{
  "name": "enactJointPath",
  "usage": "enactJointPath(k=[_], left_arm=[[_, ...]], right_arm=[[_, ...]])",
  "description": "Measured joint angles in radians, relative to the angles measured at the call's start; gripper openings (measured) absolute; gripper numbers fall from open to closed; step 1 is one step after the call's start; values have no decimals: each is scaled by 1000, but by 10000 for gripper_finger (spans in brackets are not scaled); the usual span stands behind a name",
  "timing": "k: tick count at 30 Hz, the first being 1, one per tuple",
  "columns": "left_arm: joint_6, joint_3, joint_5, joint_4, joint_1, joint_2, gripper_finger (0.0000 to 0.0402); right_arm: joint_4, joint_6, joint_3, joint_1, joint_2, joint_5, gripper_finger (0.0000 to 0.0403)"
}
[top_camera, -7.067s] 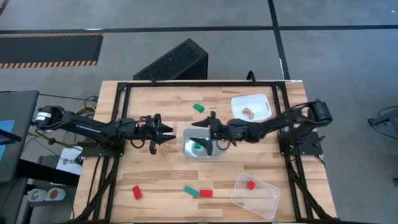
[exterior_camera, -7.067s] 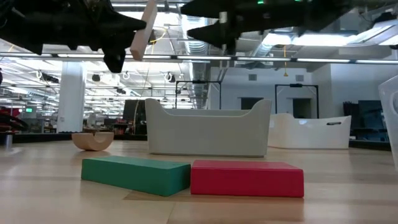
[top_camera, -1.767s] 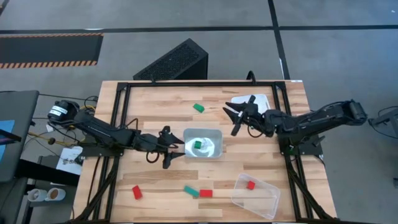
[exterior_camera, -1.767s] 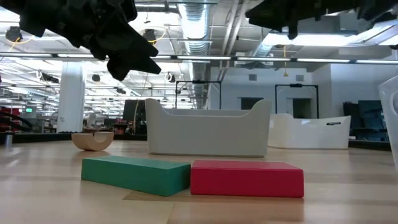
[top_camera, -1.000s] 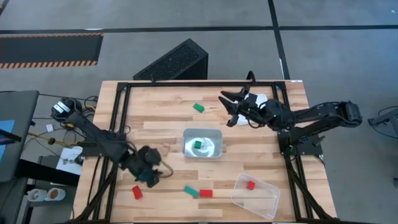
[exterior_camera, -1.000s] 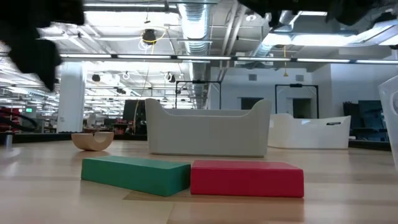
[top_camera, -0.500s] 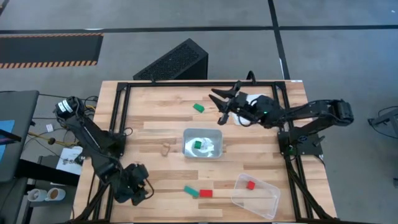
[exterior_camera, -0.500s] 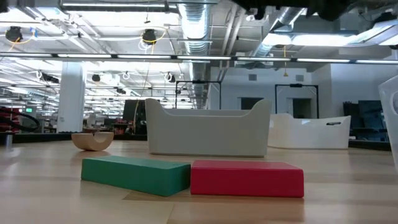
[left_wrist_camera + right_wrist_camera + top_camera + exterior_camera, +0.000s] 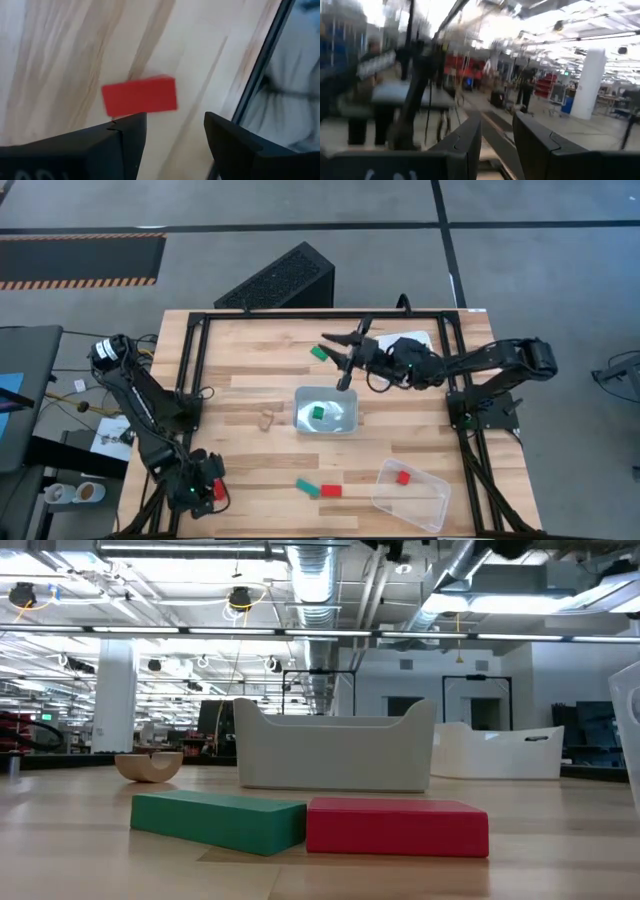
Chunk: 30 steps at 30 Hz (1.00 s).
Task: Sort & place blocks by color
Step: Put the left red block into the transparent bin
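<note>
Jaws apart on both grippers, left gripper (image 9: 170, 145) over red block (image 9: 139, 95).

**Small painted and plain wood blocks scattered over the table**

A flat green block (image 9: 307, 488) and a flat red block (image 9: 331, 491) lie end to end, touching, near the front edge. Another red rectangular block (image 9: 220, 490) lies flat at the front left corner. A green block (image 9: 317, 414) sits inside the middle tray, a red one (image 9: 403, 477) in the clear tray. One green block (image 9: 319, 353) lies farther back. A plain wood arch-shaped block (image 9: 266, 420) rests left of the middle tray.
</note>
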Motion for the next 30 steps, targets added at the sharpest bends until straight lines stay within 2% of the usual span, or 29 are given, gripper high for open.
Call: enactJointPath(k=[3,6,12,22,30], left_arm=[[118,-6,-22,5,-6,0,172],[240,-13,-56,-2,-7,0,161],[355,-13,-171,-45,4,0,151],[545,-13,-184,15,35,0,151],[772,-13,-195,99,92,0,157]], right_arm=[[-113,-80,6,37,-55,41,134],[-187,-89,7,69,-113,100,132],[-350,-84,7,122,-191,107,128],[-548,-39,6,200,-215,111,125],[-578,-5,6,289,-217,239,118]])
